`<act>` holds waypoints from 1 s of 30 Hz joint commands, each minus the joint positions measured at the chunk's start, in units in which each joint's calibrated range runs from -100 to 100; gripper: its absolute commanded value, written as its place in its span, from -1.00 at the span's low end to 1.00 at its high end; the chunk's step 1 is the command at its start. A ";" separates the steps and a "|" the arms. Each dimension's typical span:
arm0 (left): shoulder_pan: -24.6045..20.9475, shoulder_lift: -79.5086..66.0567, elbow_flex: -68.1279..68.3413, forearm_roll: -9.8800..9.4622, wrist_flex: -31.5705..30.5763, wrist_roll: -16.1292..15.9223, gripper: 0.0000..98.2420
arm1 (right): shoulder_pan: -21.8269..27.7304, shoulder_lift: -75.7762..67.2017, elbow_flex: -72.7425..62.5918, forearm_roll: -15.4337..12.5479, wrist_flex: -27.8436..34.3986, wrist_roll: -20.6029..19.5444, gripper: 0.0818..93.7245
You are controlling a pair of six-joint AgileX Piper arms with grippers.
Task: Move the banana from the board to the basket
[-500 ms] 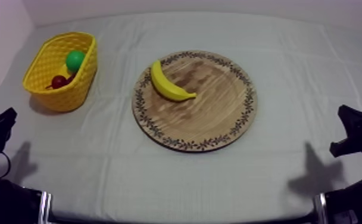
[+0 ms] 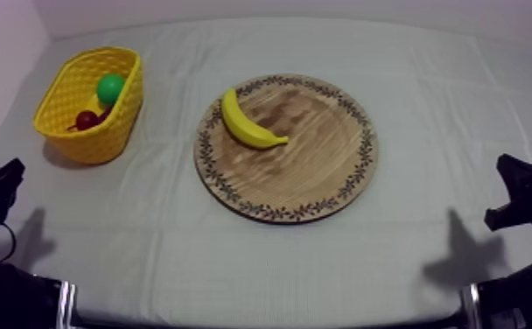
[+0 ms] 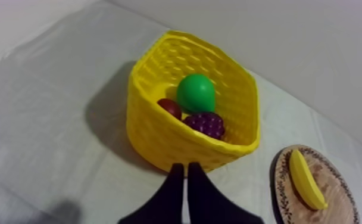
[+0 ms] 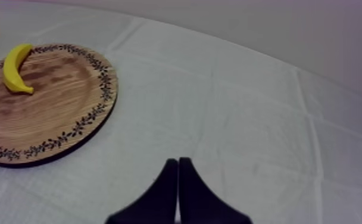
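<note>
**At rest: banana (image 2: pixel 250 122) on the wooden board (image 2: pixel 322 184)**

The banana lies flat on the side of the wooden board nearest the yellow basket (image 2: pixel 94 131), its curved back close to the patterned rim. The yellow basket stands on the table (image 2: pixel 261 262), well apart from the wooden board, on my left arm's side of it. Inside it are a green pear (image 2: pixel 109 88), a small red fruit (image 2: pixel 87 119) and a bunch of grapes (image 3: pixel 205 124), packed close together.

My left hand (image 3: pixel 185 168) has its fingers pressed into a narrow wedge and grips nothing. It is over the cloth, off the board and near the basket's wall.

My right hand (image 4: pixel 178 162) has its fingers together as well and grips nothing. It is over bare cloth, clear of the board's rim on the side away from the basket.
</note>
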 commanded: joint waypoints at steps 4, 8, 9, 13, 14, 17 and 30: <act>3.34 -0.18 0.07 0.04 0.00 -0.47 -1.00 | -0.01 0.00 0.05 -0.02 0.01 0.01 -1.00; 6.79 -0.21 0.07 0.05 0.04 0.60 -1.00 | -0.01 0.00 0.05 -0.02 0.01 0.01 -1.00; 7.55 -0.21 0.07 0.04 0.05 0.80 -1.00 | -0.01 0.00 0.05 -0.02 0.01 0.01 -1.00; 9.76 -0.09 -0.33 -0.06 -0.13 1.12 -1.00 | -0.01 0.00 0.05 -0.02 0.01 0.01 -1.00; 10.17 0.31 -0.48 -0.03 -0.36 1.23 -1.00 | -0.01 0.00 0.05 -0.02 0.01 0.01 -1.00; 11.10 3.85 -1.79 0.06 -1.95 1.60 -1.00 | -0.01 0.00 0.05 -0.02 0.01 0.01 -1.00; 17.77 42.65 -29.90 0.35 4.06 -3.17 -1.00 | -0.01 0.00 0.05 -0.02 0.01 0.01 -1.00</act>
